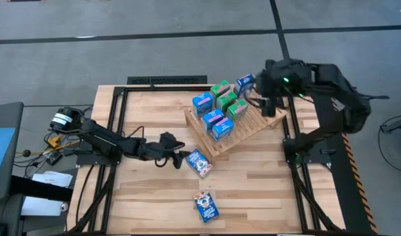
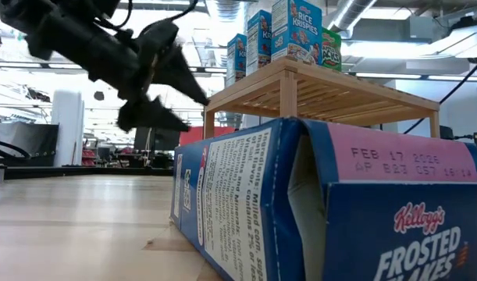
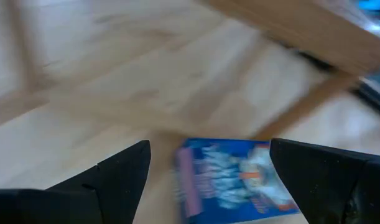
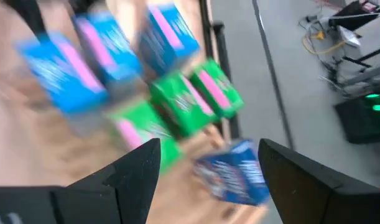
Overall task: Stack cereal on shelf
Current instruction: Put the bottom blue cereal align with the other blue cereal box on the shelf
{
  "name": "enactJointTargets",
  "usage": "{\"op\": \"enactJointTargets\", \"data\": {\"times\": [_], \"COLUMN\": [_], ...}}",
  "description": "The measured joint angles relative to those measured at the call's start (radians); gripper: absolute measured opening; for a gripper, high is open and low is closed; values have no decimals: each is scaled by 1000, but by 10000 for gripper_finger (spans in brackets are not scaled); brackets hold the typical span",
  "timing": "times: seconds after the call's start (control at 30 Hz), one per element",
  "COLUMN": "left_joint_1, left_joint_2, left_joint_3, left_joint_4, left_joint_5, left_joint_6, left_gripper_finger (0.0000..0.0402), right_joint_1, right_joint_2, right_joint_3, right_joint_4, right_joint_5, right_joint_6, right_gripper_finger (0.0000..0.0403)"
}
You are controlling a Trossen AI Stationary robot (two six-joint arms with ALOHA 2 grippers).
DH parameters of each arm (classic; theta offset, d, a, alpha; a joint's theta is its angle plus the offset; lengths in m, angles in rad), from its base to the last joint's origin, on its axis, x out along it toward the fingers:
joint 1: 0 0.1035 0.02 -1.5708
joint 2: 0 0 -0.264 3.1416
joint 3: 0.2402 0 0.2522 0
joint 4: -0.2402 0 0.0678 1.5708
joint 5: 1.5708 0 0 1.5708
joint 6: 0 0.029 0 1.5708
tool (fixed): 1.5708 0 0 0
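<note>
**A:** Plank desk (image 1: 154,196) on a grey floor, so what's on it?

**B:** Biggest thing is the slatted shelf (image 1: 253,128), turned at an angle on the desk. Seven cereal boxes (image 1: 216,108) stand on it, blue and green.

**A:** Any strays?

**B:** Two. One blue box (image 1: 199,162) lies flat on the desk just in front of the shelf, another (image 1: 206,206) further out from it.

**A:** And the arms?

**B:** Left tool (image 1: 178,157) is spread wide, empty, right beside the nearer stray. Right tool (image 1: 266,106) hangs over the shelf's far end, fingers apart, holding nothing.
</note>
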Motion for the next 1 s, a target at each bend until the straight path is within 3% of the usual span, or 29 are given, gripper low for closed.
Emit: {"op": "enactJointTargets", "data": {"times": [0.1,0.23,0.4,0.67,1.0], "left_joint_1": [12,14,-23,-106,-180], "left_joint_2": [55,161,243,356,377], "left_joint_3": [1,-1,1,3,2], "left_joint_4": [89,93,177,168,164], "left_joint_5": [63,64,141,81,31], "left_joint_6": [42,-30,-86,-256,-264], "left_gripper_finger": [320,320,320,320,320], "right_joint_1": [81,167,248,345,597], "right_joint_2": [-33,-59,-68,-27,109], "right_joint_3": [0,0,0,0,0], "right_joint_4": [0,-1,-16,-112,-169], "right_joint_5": [-2,-3,-4,-29,-38], "right_joint_6": [152,275,370,608,772], "right_gripper_finger": [292,291,291,291,291]}}
